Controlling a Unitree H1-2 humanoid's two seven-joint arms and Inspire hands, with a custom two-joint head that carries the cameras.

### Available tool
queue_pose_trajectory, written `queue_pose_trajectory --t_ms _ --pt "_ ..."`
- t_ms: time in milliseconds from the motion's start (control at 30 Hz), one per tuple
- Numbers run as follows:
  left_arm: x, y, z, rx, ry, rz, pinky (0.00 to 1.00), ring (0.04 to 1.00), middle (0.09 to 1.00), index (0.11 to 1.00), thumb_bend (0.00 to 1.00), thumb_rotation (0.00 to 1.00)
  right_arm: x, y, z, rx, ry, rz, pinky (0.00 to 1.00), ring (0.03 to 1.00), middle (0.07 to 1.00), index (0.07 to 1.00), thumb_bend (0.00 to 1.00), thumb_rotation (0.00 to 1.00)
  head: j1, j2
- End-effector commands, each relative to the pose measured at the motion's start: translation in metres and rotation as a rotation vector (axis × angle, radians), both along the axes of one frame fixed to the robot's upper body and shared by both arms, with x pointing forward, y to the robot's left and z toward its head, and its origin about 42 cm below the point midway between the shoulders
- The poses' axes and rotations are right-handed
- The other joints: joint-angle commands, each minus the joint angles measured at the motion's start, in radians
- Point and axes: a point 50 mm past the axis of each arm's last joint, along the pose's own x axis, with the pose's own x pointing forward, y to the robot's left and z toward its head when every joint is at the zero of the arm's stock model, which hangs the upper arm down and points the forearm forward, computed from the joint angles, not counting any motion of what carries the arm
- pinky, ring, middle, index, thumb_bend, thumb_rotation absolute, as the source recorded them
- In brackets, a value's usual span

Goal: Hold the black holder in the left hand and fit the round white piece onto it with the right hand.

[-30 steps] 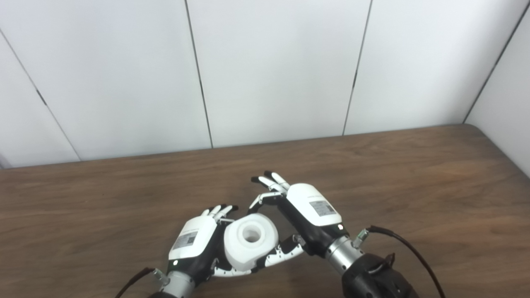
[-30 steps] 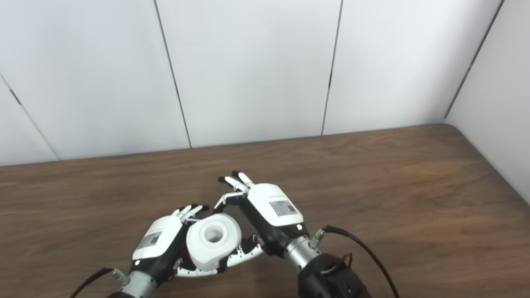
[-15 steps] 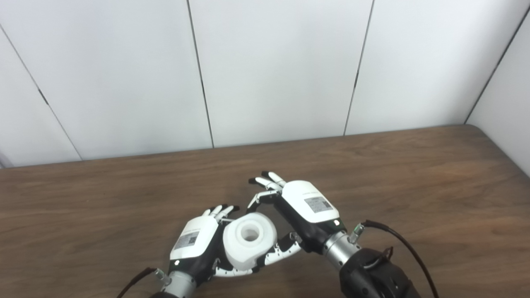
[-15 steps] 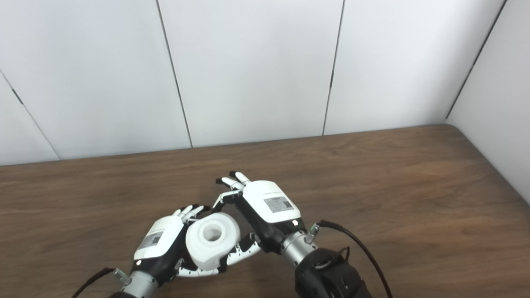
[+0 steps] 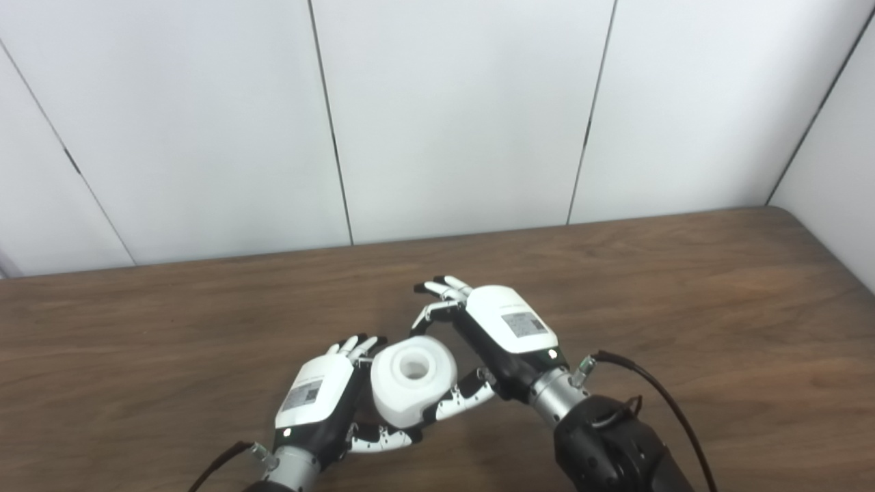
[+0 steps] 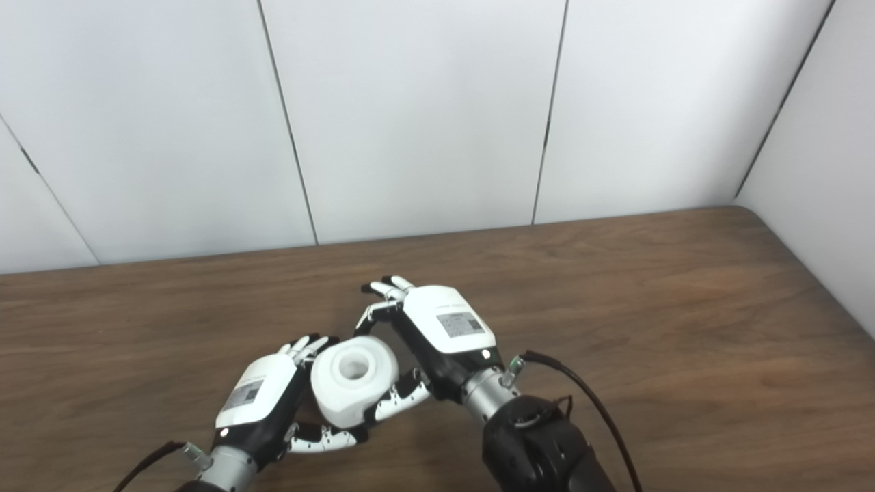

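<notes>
White piece (image 5: 412, 379), a thick rounded ring with a smooth matte plastic look and a shallow round recess in its top, sits between the two robot hands just above the brown wood-grain counter (image 5: 683, 287). The left robot hand (image 5: 316, 400) cups it from the left and below, thumb curled under, fingers close against its side; the black holder is hidden, so I cannot tell whether it is already under the piece. The right robot hand (image 5: 495, 335) has its thumb against the lower right side of the piece and its bent index finger at the far rim, gripping it between them. To seat the piece well, I judge the left should keep steady while the right presses squarely down along the ring's axis; a tilted push on such smooth plastic could jam or slip.
</notes>
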Motion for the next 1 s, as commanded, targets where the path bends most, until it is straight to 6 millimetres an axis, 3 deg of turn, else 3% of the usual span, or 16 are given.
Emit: queue_pose_trajectory --t_ms 0,333,967 --pt "-0.001 -0.012 0.017 -0.034 -0.073 -0.042 1.00 0.982 0.931 0.482 0.52 0.05 0.009 -0.013 -0.024 -0.077 0.103 -0.074 0.76 0.949 0.901 0.481 0.51 0.14 -0.001 0.001" --pt "-0.001 -0.012 0.016 -0.039 -0.073 -0.039 1.00 0.986 0.934 0.482 0.52 0.05 0.015 -0.019 -0.035 -0.096 0.136 -0.117 0.77 0.962 0.900 0.480 0.51 0.14 0.005 0.002" --pt "0.000 -0.013 0.015 -0.043 -0.072 -0.031 1.00 0.984 0.936 0.481 0.52 0.05 0.010 -0.018 -0.027 -0.098 0.110 -0.097 0.78 0.961 0.906 0.481 0.51 0.15 0.018 -0.003"
